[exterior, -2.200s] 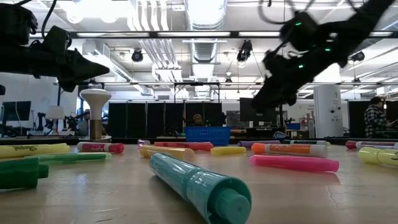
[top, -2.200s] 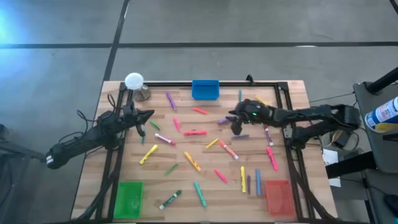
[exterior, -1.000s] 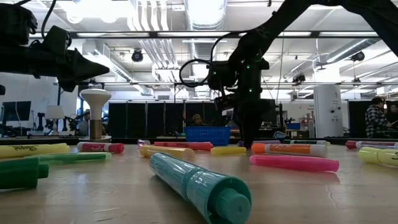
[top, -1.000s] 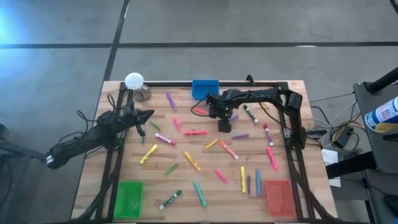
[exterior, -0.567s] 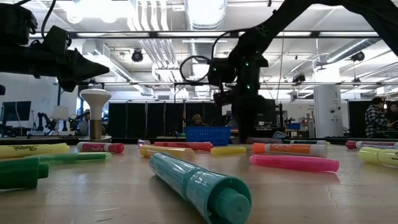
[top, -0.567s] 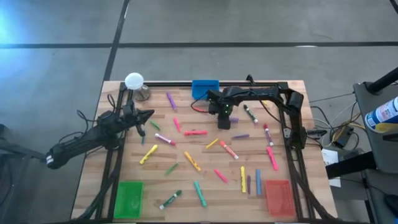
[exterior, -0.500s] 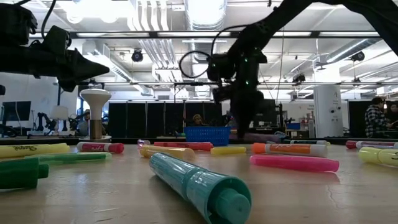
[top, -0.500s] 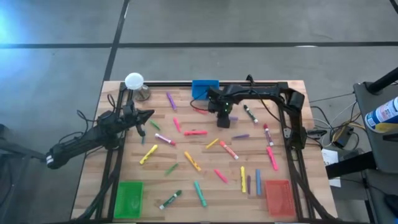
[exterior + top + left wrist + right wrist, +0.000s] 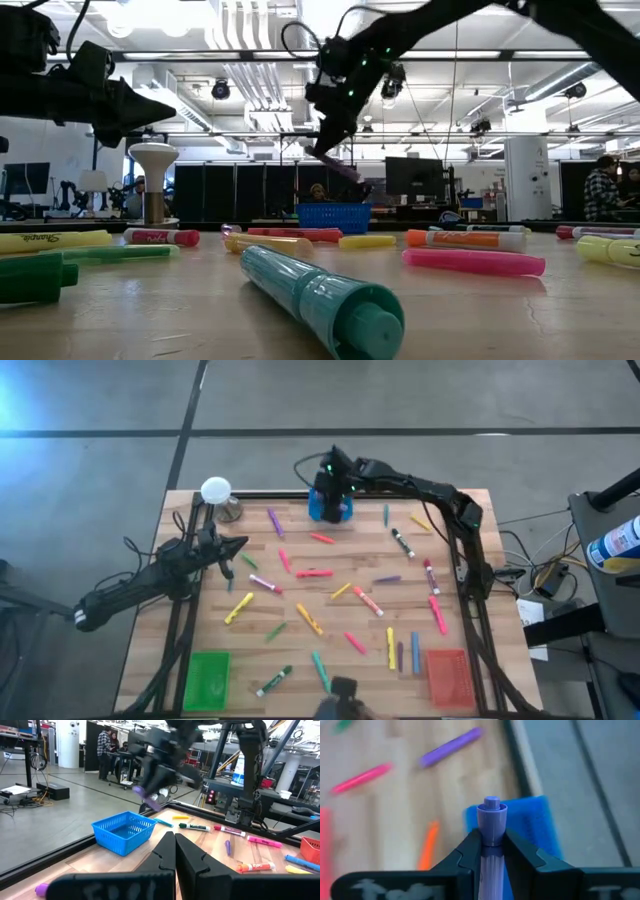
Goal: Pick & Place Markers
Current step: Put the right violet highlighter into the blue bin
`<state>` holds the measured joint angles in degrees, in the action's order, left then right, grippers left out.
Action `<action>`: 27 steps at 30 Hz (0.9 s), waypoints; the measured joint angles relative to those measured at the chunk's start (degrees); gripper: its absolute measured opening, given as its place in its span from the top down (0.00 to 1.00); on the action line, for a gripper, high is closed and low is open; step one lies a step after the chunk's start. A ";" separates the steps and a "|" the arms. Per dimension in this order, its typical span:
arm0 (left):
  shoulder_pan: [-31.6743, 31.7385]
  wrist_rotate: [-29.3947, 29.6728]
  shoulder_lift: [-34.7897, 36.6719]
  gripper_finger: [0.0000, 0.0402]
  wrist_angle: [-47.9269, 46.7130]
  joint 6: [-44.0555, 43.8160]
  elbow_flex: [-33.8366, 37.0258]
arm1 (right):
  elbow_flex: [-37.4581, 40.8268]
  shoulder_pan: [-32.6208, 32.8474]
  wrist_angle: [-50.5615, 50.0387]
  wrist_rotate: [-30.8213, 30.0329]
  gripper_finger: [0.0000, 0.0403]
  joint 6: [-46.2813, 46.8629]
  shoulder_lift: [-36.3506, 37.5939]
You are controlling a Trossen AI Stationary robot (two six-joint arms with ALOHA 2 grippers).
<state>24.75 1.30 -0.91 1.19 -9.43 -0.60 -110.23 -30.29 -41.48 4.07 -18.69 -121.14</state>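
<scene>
I'm seeing the right pincer [image 9: 330,485] well away from where it was a second ago: then it was pointing down among the markers near the middle of the tabletop [image 9: 300,650], and now it is hanging over the blue tray [image 9: 330,506] at the far edge. The purple marker [image 9: 492,822] that was lying under it there is gone from the wood and is now riding between its fingers [image 9: 465,852]. A dark shape is also showing at the near edge of the high view that was not there before; I cannot tell what it is.

The right pincer is pinching the purple marker, fingers pressed against the barrel on both sides, with the capped end sticking out past the fingertips. In the right wrist view that end is sitting over the tray's blue mesh. In the low view the marker [image 9: 335,166] is slanting down out of the pincer [image 9: 325,140], above the tray [image 9: 333,216] and clear of it. The left wrist view is showing the same: marker [image 9: 146,798] held up in the air, tray [image 9: 125,831] below it.

The left pincer [image 9: 243,544] has not moved; it is hovering over the left side of the tabletop, fingers [image 9: 165,852] pressed together on nothing.

The other markers are lying scattered across the tabletop as before, among them a red one [image 9: 314,573] near the middle and a teal one [image 9: 310,295] closest to the low camera.
</scene>
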 joint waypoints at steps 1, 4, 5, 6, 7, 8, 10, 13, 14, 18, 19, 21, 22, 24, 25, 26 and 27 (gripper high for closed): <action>0.02 0.02 -0.02 1.00 0.00 0.00 0.00 | -2.22 -0.75 -0.52 0.03 0.84 -0.39 -1.92; 0.02 -0.04 -0.09 1.00 0.00 0.00 0.00 | -9.58 -2.42 -4.15 0.66 0.85 -2.75 -7.76; 0.02 -0.04 -0.11 1.00 0.02 0.00 0.00 | -12.18 -2.80 -6.31 0.70 0.85 -3.85 -9.64; 0.00 -0.04 -0.11 1.00 0.02 0.02 0.00 | -14.73 -2.98 -8.40 0.68 0.85 -4.94 -11.62; 0.02 -0.03 -0.11 1.00 0.02 0.01 0.00 | -17.16 -3.26 -10.42 0.65 0.85 -5.70 -13.50; 0.02 -0.04 -0.13 1.00 0.03 0.00 0.00 | -19.66 -3.48 -12.77 0.68 0.85 -6.30 -15.54; 0.01 -0.04 -0.13 1.00 0.02 0.00 0.00 | -24.21 -3.90 -16.40 0.65 0.85 -7.13 -19.23; 0.02 -0.02 -0.13 1.00 0.04 0.00 0.00 | -22.84 -4.47 -15.75 0.41 0.85 -8.33 -20.42; 0.02 0.02 -0.13 1.00 0.04 0.00 0.00 | -21.88 -4.54 -15.48 0.24 0.85 -8.68 -20.30; 0.00 0.07 -0.15 1.00 0.04 0.00 0.00 | -20.53 -4.80 -15.17 -0.03 0.84 -8.36 -19.98; 0.00 0.07 -0.15 1.00 0.04 0.00 0.00 | -20.51 -4.82 -15.15 -0.03 0.84 -8.38 -19.98; 0.01 0.07 -0.15 1.00 0.06 0.00 0.00 | -20.51 -4.86 -15.02 -0.13 0.84 -8.53 -19.97; 0.01 0.07 -0.15 1.00 0.05 0.00 0.00 | -20.51 -4.86 -14.99 -0.15 0.84 -8.52 -19.94; 0.01 0.07 -0.15 1.00 0.04 0.02 0.00 | -20.51 -4.93 -14.98 -0.17 0.84 -8.51 -19.94; 0.01 0.07 -0.15 1.00 0.05 0.00 0.00 | -20.51 -4.91 -15.01 -0.19 0.83 -8.52 -19.94; 0.00 0.07 -0.15 1.00 0.04 0.00 0.00 | -20.51 -4.91 -14.96 -0.19 0.82 -8.52 -19.94; 0.00 0.07 -0.15 1.00 0.04 0.00 0.00 | -20.51 -4.89 -14.84 -0.19 0.80 -8.47 -19.94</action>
<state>24.75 1.37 -1.06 1.23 -9.43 -0.60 -130.74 -35.18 -56.32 3.88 -27.16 -141.08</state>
